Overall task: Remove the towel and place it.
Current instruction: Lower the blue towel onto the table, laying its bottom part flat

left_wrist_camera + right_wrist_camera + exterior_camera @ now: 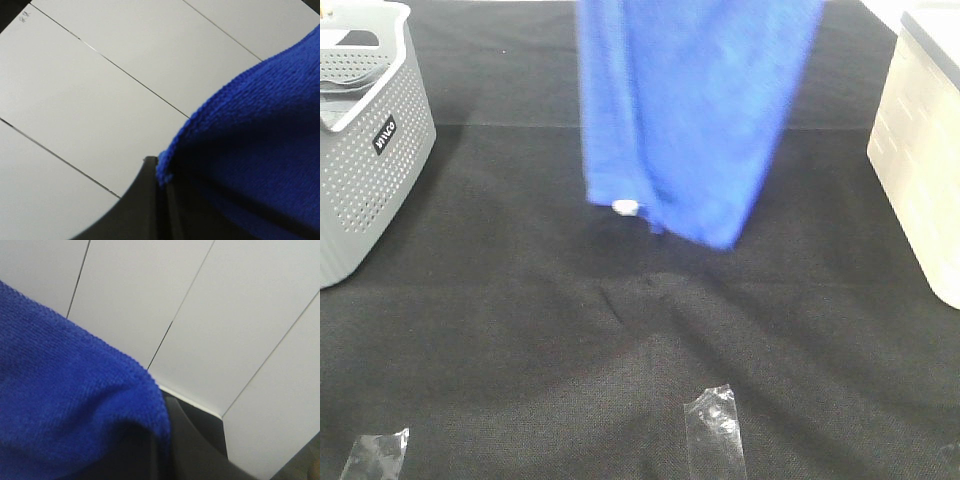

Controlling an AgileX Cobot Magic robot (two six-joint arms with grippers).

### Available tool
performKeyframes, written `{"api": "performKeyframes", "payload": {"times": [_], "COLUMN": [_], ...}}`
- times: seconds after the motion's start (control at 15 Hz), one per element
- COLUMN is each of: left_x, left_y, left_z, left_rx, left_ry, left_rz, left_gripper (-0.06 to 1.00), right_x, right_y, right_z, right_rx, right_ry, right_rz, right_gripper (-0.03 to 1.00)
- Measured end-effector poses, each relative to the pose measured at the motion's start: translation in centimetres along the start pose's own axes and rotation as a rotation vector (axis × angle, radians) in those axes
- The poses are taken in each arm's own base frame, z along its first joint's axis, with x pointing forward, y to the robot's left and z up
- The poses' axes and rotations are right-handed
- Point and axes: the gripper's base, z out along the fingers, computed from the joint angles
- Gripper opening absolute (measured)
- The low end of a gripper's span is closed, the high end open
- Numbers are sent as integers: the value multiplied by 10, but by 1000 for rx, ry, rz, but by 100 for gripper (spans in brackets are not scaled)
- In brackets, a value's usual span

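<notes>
1. Lifted: towel [695,110] hangs over the table's far middle, white tag [625,207] low, seemingly clear of the black table cloth [620,340].
2. Jaws of left gripper [162,200] and right gripper [165,450] look clamped on the towel's upper edge.
3. Step: carrying to place. Next: lower evenly, release together.

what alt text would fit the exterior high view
A blue towel hangs from above the frame, its lower edge close to a black table cloth. A grey perforated basket stands at left, a cream bin at right.

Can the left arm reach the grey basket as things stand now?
Probably yes: the basket stands on its side with only cloth between, though its gripper seems to hold the towel.
</notes>
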Motion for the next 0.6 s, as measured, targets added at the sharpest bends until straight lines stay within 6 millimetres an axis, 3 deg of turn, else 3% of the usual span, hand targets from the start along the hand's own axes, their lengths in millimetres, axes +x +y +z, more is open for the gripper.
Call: {"api": "performKeyframes", "payload": {"times": [0.33,0.6], "left_x": [9,52], "left_y": [-10,-14], "left_z": [13,34], "left_rx": [-45,-148], "left_ry": [-46,-73], "left_rz": [7,-38], "left_gripper": [0,0], "right_x": [-9,-18], "right_y": [8,8], "right_z": [19,25], "right_rx": [-6,13], "right_ry": [-114,-205], "right_rz": [-19,-23], "right_gripper": [3,3]}}
